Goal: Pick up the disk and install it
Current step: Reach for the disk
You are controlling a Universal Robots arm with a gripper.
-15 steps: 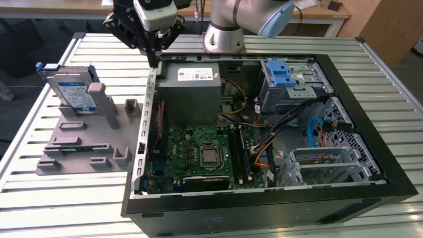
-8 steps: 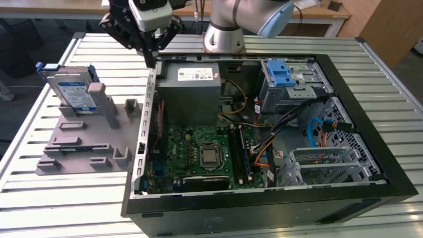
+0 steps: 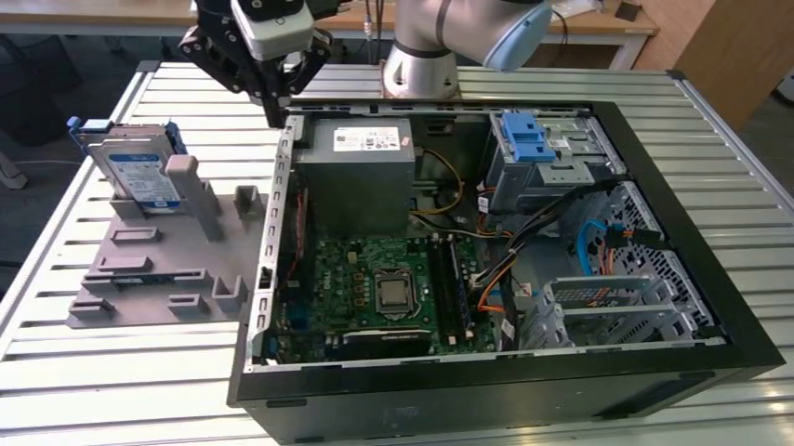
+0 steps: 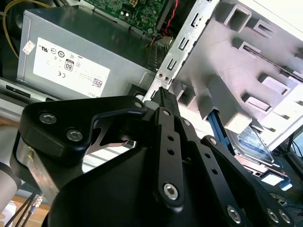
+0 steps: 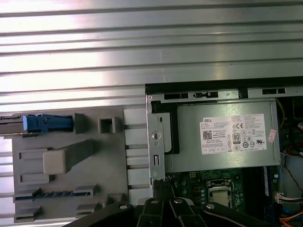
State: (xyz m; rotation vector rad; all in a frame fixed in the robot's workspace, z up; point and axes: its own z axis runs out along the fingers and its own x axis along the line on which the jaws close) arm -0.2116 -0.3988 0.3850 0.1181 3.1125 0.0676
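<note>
Black angular tool [image 3: 274, 115] closed, flat silver blue-railed disk [image 3: 134, 173]

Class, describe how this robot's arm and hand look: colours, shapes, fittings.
The arm is silver-grey tubing with a light blue joint cap. The hand is black, built of angular linkage bars fastened with silver screws.

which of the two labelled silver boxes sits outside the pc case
The disk, standing on edge in the grey holder at the exterior view's left; the power-supply box lies inside the case.
</note>
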